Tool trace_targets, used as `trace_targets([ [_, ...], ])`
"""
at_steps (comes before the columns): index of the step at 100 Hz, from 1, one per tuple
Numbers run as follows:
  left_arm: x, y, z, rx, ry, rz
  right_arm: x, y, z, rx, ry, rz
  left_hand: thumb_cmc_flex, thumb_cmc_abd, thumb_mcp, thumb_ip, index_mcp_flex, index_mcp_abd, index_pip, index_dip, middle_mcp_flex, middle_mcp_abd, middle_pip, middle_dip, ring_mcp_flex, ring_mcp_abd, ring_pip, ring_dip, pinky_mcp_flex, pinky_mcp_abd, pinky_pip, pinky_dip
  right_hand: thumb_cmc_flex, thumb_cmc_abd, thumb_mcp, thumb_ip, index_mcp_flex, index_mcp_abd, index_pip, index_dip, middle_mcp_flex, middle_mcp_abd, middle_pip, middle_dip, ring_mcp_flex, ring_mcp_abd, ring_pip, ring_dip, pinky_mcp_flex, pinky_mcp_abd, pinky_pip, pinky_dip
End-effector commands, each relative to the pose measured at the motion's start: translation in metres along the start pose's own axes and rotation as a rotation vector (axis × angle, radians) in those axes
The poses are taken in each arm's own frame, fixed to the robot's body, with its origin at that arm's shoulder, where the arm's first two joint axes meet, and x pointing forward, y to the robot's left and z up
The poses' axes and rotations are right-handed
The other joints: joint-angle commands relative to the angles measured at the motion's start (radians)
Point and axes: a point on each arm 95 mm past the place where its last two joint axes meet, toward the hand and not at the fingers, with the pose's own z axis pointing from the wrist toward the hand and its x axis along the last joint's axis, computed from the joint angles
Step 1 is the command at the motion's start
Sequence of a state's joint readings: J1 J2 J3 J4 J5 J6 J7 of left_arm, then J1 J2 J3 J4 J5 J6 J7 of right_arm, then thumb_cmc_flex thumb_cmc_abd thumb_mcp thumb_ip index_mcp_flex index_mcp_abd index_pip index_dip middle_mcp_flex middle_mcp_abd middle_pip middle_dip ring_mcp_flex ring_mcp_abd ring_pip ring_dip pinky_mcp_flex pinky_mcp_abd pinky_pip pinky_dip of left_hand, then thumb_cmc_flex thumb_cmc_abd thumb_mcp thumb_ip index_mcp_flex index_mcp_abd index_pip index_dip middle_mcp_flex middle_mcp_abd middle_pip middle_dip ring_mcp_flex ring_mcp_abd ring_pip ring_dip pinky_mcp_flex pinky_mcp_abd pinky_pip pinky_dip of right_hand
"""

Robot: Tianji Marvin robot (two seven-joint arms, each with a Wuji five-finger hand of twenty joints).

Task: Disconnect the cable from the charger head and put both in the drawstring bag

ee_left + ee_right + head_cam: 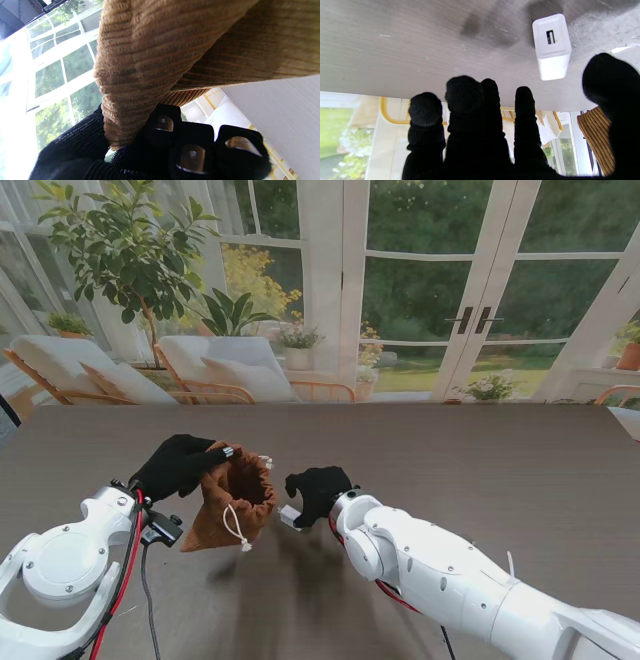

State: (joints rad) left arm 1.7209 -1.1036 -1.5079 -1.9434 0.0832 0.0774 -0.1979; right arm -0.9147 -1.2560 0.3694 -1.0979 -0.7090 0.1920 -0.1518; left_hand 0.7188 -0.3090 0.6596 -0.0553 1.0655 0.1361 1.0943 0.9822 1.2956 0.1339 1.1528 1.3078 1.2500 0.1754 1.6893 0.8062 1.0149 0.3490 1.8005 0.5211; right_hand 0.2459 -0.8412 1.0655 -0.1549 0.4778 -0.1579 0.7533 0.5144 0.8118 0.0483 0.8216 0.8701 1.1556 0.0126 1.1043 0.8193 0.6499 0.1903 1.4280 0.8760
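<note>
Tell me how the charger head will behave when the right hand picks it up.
The charger head looks like a rigid white block, so it probably won't deform. Its smooth, glossy faces may slip against the right hand's knit glove. Flat sides suggest it will slide or tip rather than roll on the table.
</note>
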Motion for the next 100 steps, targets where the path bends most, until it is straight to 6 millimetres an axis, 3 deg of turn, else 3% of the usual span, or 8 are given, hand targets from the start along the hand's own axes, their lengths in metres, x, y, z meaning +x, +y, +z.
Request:
trace_targets([
  [1, 0.0, 0.003, 0.0, -0.018, 0.002, -0.009, 0.004, -0.004, 0.002, 0.017, -0.004, 0.0, 0.038, 0.024, 0.03, 0.023, 0.028, 0.151, 0.003, 0.005, 0.049, -0.021, 0.019, 0.029, 0.022, -0.128, 0.052, -0.002, 0.034, 0.011, 0.216, 0.01, -0.047, -0.001, -0.002, -0.023, 0.01, 0.02, 0.009, -0.006, 0.011, -0.02, 0.021, 0.015, 0.044, -0.021, 0.018, 0.002, 0.201, -0.021, 0.046, 0.004],
  [62, -0.001, 0.005, 0.001, -0.035, -0.009, -0.012, 0.012, -0.022, 0.009, 0.042, -0.035, -0.013, 0.039, 0.027, 0.028, 0.023, 0.024, 0.15, 0.001, 0.003, 0.049, -0.019, 0.018, 0.028, 0.022, -0.128, 0.052, -0.002, 0.033, 0.014, 0.216, 0.009, -0.042, 0.027, -0.018, -0.014, 0.039, 0.076, 0.041, -0.012, 0.038, -0.016, 0.028, 0.011, 0.085, -0.035, 0.039, 0.003, 0.233, -0.034, 0.07, -0.009],
  [71, -0.001, 0.006, 0.001, -0.037, -0.012, -0.013, 0.013, -0.025, 0.012, 0.049, -0.039, -0.015, 0.039, 0.027, 0.027, 0.023, 0.024, 0.149, 0.001, 0.003, 0.049, -0.019, 0.018, 0.028, 0.022, -0.127, 0.051, -0.002, 0.033, 0.014, 0.216, 0.009, -0.026, 0.068, -0.033, -0.002, 0.042, 0.081, 0.046, -0.015, 0.042, -0.013, 0.029, 0.009, 0.093, -0.037, 0.041, 0.0, 0.239, -0.04, 0.076, -0.015],
  [80, 0.0, 0.006, 0.001, -0.038, -0.015, -0.013, 0.015, -0.03, 0.014, 0.055, -0.042, -0.006, 0.04, 0.026, 0.027, 0.023, 0.024, 0.15, 0.0, 0.003, 0.049, -0.019, 0.018, 0.028, 0.022, -0.127, 0.051, -0.002, 0.033, 0.014, 0.216, 0.009, 0.001, 0.181, -0.055, 0.023, 0.047, 0.093, 0.062, -0.011, 0.047, -0.01, 0.032, 0.006, 0.102, -0.036, 0.044, -0.004, 0.245, -0.045, 0.083, -0.022],
  [100, 0.0, 0.007, -0.001, -0.04, -0.019, -0.008, 0.02, -0.04, 0.016, 0.067, -0.039, 0.008, 0.04, 0.028, 0.026, 0.023, 0.023, 0.149, 0.001, 0.003, 0.049, -0.019, 0.018, 0.028, 0.022, -0.121, 0.049, -0.002, 0.033, 0.014, 0.216, 0.009, 0.042, 0.216, 0.01, 0.036, 0.108, 0.078, 0.111, 0.01, 0.086, -0.018, 0.046, 0.003, 0.134, -0.043, 0.059, -0.006, 0.263, -0.045, 0.098, -0.028],
])
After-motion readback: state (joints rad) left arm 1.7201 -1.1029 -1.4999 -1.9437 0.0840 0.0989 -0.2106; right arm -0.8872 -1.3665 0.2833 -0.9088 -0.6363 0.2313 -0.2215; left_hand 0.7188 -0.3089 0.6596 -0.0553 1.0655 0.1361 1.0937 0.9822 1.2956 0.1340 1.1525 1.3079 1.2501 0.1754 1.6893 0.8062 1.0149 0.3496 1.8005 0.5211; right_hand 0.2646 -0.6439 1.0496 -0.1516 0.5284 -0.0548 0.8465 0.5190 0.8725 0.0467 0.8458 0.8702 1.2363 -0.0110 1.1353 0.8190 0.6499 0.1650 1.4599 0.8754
